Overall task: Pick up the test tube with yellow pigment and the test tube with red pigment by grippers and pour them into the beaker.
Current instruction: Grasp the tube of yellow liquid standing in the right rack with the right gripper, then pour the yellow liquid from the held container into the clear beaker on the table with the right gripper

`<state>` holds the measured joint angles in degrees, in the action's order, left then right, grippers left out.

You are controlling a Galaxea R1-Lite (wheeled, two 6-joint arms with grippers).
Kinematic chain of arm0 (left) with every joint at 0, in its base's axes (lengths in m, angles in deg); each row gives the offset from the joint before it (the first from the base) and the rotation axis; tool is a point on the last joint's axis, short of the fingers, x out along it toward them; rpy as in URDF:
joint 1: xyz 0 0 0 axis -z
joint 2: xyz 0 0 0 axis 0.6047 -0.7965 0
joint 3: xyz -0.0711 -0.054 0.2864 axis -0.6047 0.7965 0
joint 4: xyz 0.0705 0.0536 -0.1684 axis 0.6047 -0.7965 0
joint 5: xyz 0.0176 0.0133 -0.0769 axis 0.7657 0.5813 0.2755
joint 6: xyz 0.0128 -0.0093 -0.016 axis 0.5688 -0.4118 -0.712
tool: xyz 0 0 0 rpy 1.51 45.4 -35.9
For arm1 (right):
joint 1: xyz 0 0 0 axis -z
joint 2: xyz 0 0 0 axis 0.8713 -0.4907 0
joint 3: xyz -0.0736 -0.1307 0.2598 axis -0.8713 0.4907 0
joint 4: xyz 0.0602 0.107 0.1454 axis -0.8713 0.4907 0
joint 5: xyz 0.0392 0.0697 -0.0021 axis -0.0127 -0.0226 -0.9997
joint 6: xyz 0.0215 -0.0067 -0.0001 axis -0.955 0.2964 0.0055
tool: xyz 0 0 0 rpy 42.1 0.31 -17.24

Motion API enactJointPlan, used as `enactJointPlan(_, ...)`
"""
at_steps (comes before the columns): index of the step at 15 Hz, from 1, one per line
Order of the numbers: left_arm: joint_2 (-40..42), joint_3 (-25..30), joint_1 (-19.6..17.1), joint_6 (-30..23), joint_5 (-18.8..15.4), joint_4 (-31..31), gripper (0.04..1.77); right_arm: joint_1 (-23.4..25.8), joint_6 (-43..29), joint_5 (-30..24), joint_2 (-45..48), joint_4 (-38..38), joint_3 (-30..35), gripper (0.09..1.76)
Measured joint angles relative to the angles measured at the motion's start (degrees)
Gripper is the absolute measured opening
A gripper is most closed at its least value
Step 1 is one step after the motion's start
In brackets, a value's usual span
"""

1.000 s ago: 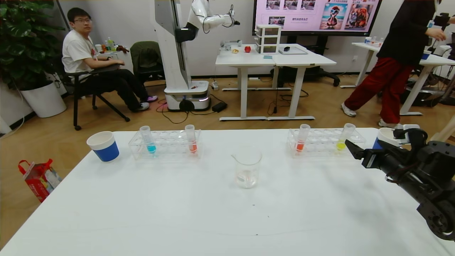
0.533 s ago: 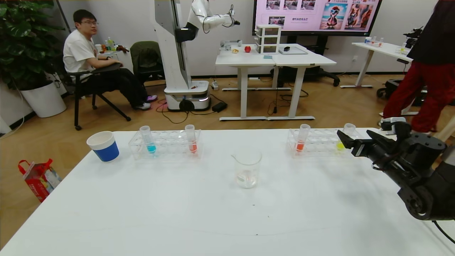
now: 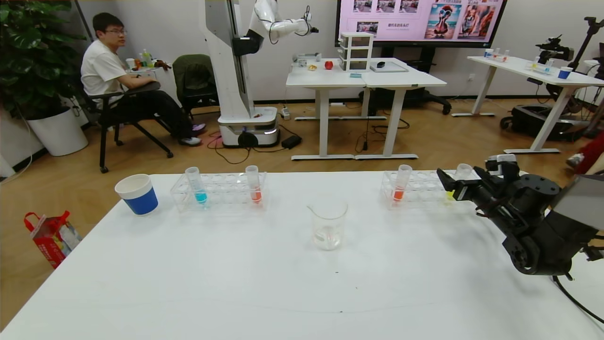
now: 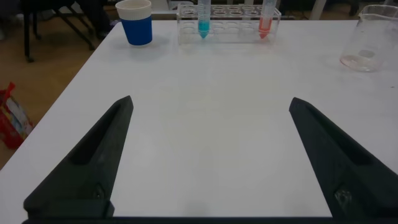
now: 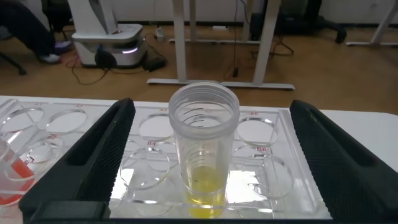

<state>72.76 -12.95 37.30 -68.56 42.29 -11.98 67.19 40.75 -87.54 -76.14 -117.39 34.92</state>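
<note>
Reaching in from the right of the head view, the right gripper (image 3: 455, 182) has its fingers spread on either side of the yellow tube (image 5: 203, 151), not touching it. That tube stands upright in the right rack (image 3: 417, 190), far right of centre, with a red tube (image 3: 401, 183) at the rack's left end. The beaker (image 3: 328, 223) sits mid-frame on the table (image 3: 236, 274). Upper left holds a second rack (image 3: 219, 191) with blue and red tubes and a cup (image 3: 137, 194). The left gripper (image 4: 208, 155) hovers over bare table, fingers spread wide.
</note>
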Motion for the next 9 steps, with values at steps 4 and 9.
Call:
enactJointPlan(4, 0.0, 0.0, 0.0, 0.0, 0.0, 0.0, 1.75, -0.1, 0.9, 0.0, -0.8, 0.0, -1.3, 1.13)
enactJointPlan(9, 0.0, 0.0, 0.0, 0.0, 0.0, 0.0, 1.75, -0.1, 0.9, -0.1, -0.2, 0.0, -1.6, 0.5)
